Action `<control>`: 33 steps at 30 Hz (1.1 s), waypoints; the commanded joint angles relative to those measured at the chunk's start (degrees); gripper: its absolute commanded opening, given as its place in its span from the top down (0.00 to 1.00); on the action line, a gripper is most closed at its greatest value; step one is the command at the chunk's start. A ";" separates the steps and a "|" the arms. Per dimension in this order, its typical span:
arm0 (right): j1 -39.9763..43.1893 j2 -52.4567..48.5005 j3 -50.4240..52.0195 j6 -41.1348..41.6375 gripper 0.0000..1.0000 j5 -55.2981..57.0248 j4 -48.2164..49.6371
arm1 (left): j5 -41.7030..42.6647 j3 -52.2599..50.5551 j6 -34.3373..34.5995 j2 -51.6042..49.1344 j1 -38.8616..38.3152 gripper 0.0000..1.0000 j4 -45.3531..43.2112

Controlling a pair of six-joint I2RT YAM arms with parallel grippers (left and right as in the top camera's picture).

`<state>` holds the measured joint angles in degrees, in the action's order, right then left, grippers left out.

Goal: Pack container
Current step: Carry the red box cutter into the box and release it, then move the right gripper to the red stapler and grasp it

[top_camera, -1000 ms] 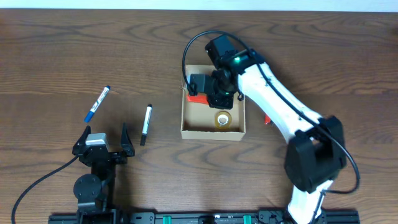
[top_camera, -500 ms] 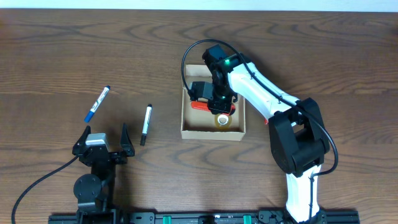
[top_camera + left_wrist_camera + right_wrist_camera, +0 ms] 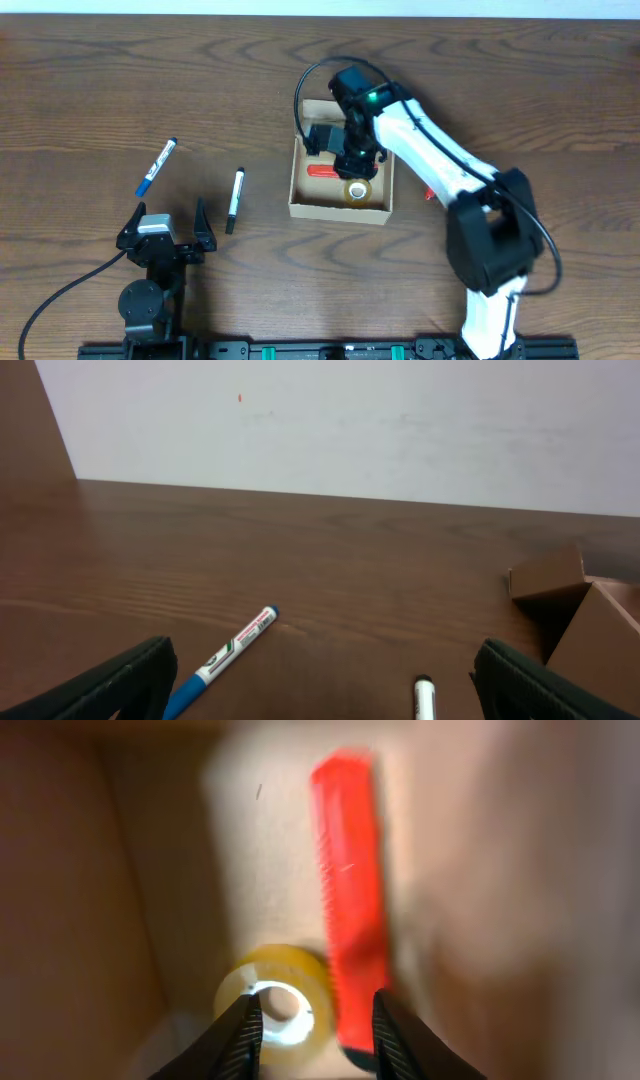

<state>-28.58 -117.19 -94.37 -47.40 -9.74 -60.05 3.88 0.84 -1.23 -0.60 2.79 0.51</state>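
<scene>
The container (image 3: 340, 211), a tan cardboard box with its flap (image 3: 318, 108) folded back, sits mid-table. On its floor lie a red box cutter and a roll of yellow tape (image 3: 357, 190). My right gripper (image 3: 352, 164) hangs inside the box just above them. Its jaws are open and hold nothing; the right wrist view shows the gripper (image 3: 312, 1035) over the tape (image 3: 275, 995) and the red box cutter. My left gripper (image 3: 165, 235) rests wide open near the front left, empty.
A blue pen (image 3: 156, 166) and a black-and-white pen (image 3: 234, 200) lie on the table left of the box; in the left wrist view the blue pen (image 3: 225, 655) and the other pen (image 3: 425, 700) lie ahead of my fingers. A small red thing (image 3: 428, 193) peeks out beside the right arm.
My right gripper has opened and let go of the red box cutter, which now lies on the box floor. The left arm has not moved.
</scene>
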 commanded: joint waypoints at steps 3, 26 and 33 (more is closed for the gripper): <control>2.05 16.90 -3.04 12.09 0.62 0.11 10.58 | 0.59 -0.57 0.61 0.28 -0.20 0.05 2.32; 23.56 22.36 10.82 81.59 0.38 18.16 4.22 | 0.61 -0.57 0.63 0.28 -0.20 0.05 3.10; 23.30 22.36 29.75 86.27 0.31 13.09 16.28 | 0.63 -0.57 0.63 0.28 -0.20 0.05 3.10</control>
<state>-4.80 -94.80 -69.71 34.28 5.78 -45.52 3.86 0.84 -1.23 -0.60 2.79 0.84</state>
